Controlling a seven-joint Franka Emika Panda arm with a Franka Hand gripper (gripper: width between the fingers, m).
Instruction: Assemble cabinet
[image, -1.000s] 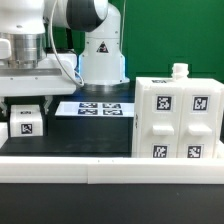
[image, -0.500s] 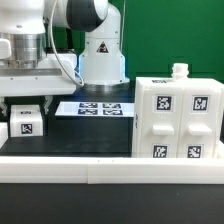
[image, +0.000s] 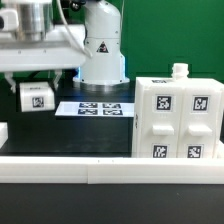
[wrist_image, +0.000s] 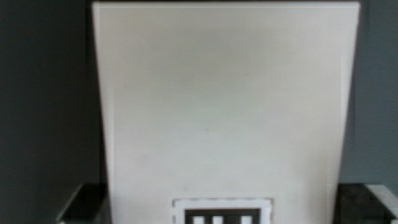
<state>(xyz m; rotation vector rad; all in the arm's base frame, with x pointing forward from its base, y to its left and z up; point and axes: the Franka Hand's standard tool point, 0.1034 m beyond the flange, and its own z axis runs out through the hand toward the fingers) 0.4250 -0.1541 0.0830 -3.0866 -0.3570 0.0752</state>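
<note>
In the exterior view, the gripper (image: 37, 82) is hanging over the part of the counter (image: 60, 135) toward the exterior view's left edge, roughly midway between front and back. A loose white panel (image: 37, 97) with one black-and-white tag is hanging directly beneath it, clear of the dark surface. From this side the fingers are hard to make out, so the grip itself is not showing well here. The cabinet (image: 178, 118) is sitting at the counter's front corner on the exterior view's right, upright, showing four tags on its near face and a small white peg (image: 180, 70) on top. It is standing well apart from the held panel. The marker board (image: 95, 108) is lying flat near the counter's back edge, in front of the robot base (image: 103, 50). A white rail (image: 110, 170) is running along the front edge.

In the wrist view, the panel (wrist_image: 222, 100) is filling most of the frame, its tag (wrist_image: 222, 212) at one end. Dark fingertips (wrist_image: 80, 205) are pressing against its two long sides, so the gripper (wrist_image: 228, 203) is spread wide around the panel and holding it.
</note>
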